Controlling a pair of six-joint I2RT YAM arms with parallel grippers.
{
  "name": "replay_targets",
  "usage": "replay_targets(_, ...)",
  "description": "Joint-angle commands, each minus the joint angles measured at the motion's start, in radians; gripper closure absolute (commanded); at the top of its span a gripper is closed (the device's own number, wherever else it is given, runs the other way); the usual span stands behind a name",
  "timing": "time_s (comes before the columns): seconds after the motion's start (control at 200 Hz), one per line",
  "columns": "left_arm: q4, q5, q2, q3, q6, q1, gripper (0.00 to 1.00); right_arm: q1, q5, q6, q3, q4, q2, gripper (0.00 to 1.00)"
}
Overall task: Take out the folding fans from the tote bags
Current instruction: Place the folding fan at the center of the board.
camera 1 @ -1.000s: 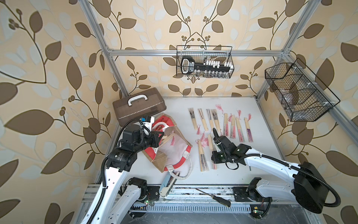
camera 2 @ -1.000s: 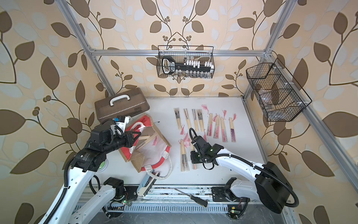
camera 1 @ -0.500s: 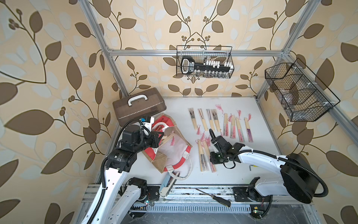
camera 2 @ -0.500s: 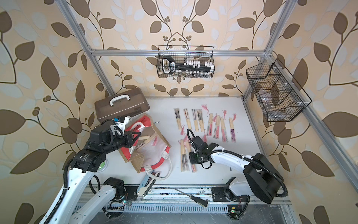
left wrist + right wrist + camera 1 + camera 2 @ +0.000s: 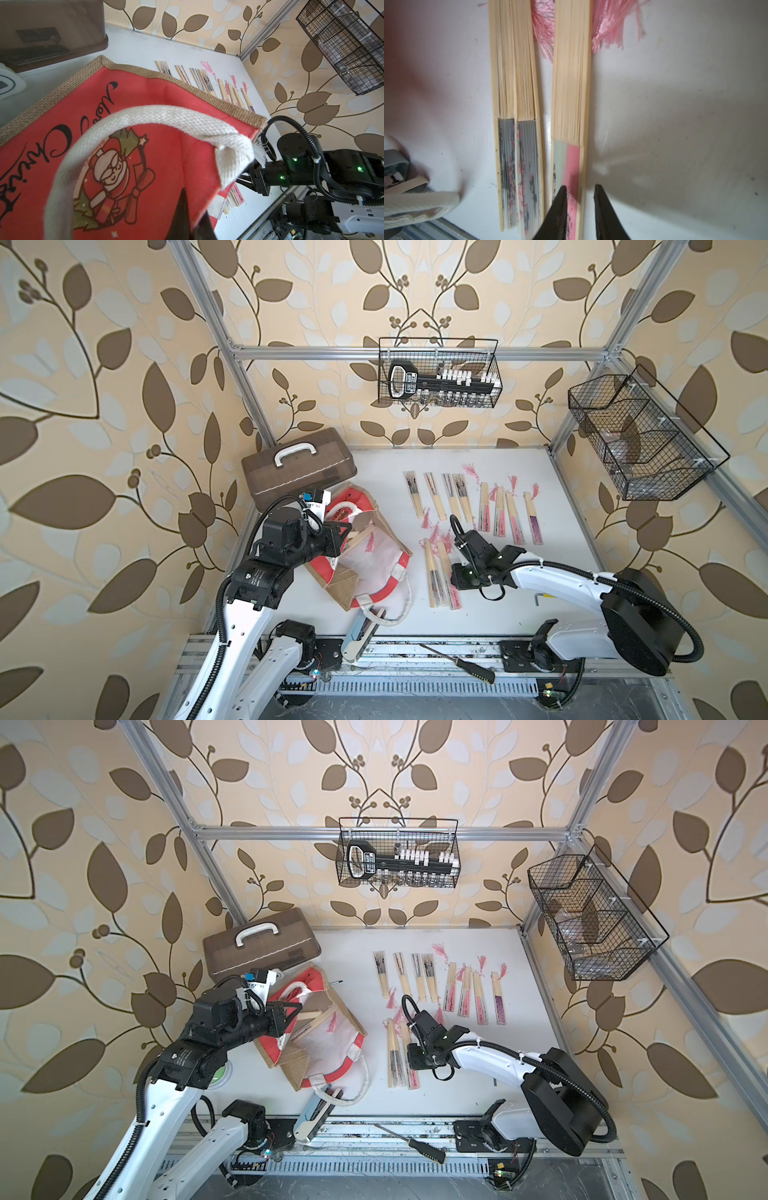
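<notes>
The left arm [image 5: 257, 581] is bent over the tote bag [image 5: 390, 527], whose red edge is clamped in the left gripper [image 5: 345, 532]. The right arm [image 5: 552, 578] is stretched low over the table [image 5: 540, 497]. The right gripper [image 5: 579, 187] is slightly parted over a pink fan [image 5: 571, 93] lying flat, and a second fan [image 5: 359, 536] is seen inside the bag.

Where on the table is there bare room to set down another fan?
Bare table lies behind the back row of fans, up to the wall, and between that row and the right arm. Crowded: the gap between the bag and the front fans.
</notes>
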Motion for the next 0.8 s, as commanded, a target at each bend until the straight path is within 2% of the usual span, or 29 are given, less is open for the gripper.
replay_targets(0.0,0.027,-0.001,-0.014,0.012,-0.001,0.008,1.0,-0.003,0.056,0.014,-0.008,-0.028,-0.003,0.74)
replay_targets(0.225,0.029,0.003,-0.011,0.011,-0.001,0.008,1.0,0.032,0.114,0.026,0.011,-0.019,-0.165,0.73)
replay_targets(0.425,0.035,0.01,-0.017,0.011,-0.002,0.008,1.0,0.106,0.225,0.114,0.06,-0.035,-0.347,0.71)
replay_targets(0.635,0.048,0.024,-0.008,0.014,-0.005,0.008,1.0,0.289,0.282,0.165,0.043,0.133,-0.429,0.71)
replay_targets(0.795,0.056,0.024,-0.008,0.013,-0.015,0.008,1.0,0.478,0.446,0.199,0.095,0.178,-0.397,0.71)
